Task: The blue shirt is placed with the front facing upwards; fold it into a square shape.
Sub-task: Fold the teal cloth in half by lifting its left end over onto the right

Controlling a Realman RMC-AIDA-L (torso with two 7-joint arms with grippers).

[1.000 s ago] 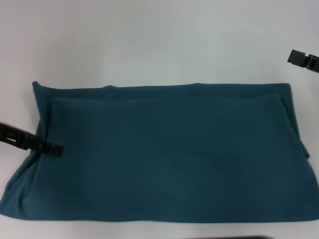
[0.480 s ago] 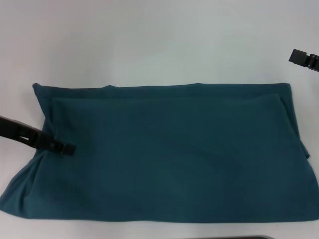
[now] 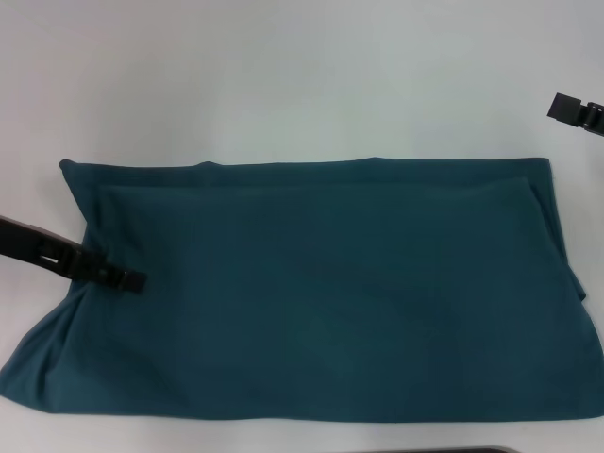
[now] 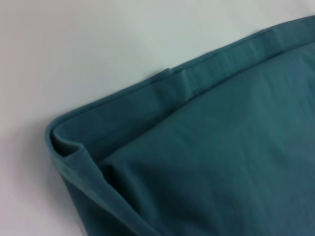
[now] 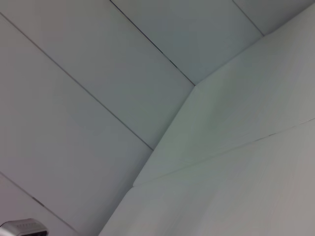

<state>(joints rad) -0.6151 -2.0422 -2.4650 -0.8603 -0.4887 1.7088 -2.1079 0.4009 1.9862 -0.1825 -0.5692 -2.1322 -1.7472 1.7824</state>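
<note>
The blue shirt [image 3: 321,293] lies flat on the white table [image 3: 283,85] as a wide rectangle, folded lengthwise. Its plain teal side faces up and no lettering shows. A folded layer edge runs just below its far edge. My left gripper [image 3: 132,279] reaches in from the left, low over the shirt's left edge where the cloth puckers. In the left wrist view, a doubled corner of the shirt [image 4: 221,157] with its hem lies close below. My right gripper [image 3: 568,110] hangs at the far right, off the shirt.
White table surface surrounds the shirt on the far side and the left. A dark object [image 3: 472,450] peeks in at the near edge of the head view. The right wrist view holds white panels [image 5: 147,98] and a small grey object in the lower left corner.
Over the last second my left gripper slid right, from the shirt's left edge onto the cloth, then stopped. The right gripper has stayed where it was.
</note>
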